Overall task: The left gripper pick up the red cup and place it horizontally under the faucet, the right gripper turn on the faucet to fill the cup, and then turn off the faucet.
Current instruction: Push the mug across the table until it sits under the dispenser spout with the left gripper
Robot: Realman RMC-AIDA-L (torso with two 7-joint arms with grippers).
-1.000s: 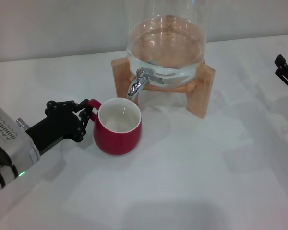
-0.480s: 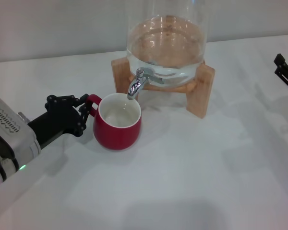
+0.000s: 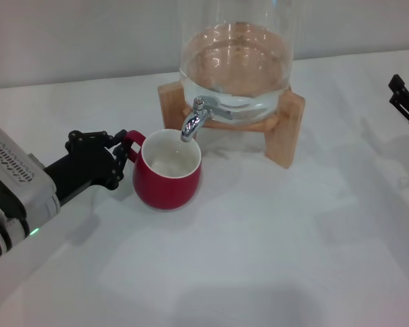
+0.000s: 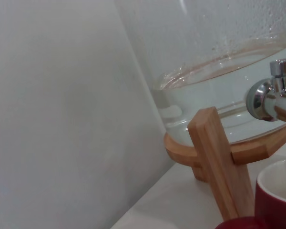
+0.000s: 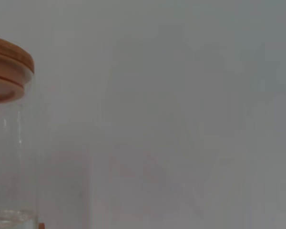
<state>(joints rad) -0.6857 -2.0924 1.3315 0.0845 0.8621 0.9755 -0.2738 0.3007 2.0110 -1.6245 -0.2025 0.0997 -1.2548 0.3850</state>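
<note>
The red cup [image 3: 166, 178] stands upright on the white table, its white inside right under the chrome faucet [image 3: 193, 122]. The faucet's spout hangs over the cup's far rim. My left gripper [image 3: 126, 153] is shut on the cup's red loop handle, on the cup's left side. The cup's rim [image 4: 279, 191] and the faucet [image 4: 271, 95] also show in the left wrist view. My right gripper [image 3: 405, 101] shows only as a black tip at the far right edge, well away from the faucet.
The clear glass dispenser [image 3: 235, 58] holds water and sits on a wooden stand [image 3: 286, 126] at the back centre. Its wooden lid [image 5: 7, 62] shows in the right wrist view. A white wall runs behind the table.
My left gripper has carried the cup farther back and slightly right, so it now sits under the faucet spout. The right arm has not moved.
</note>
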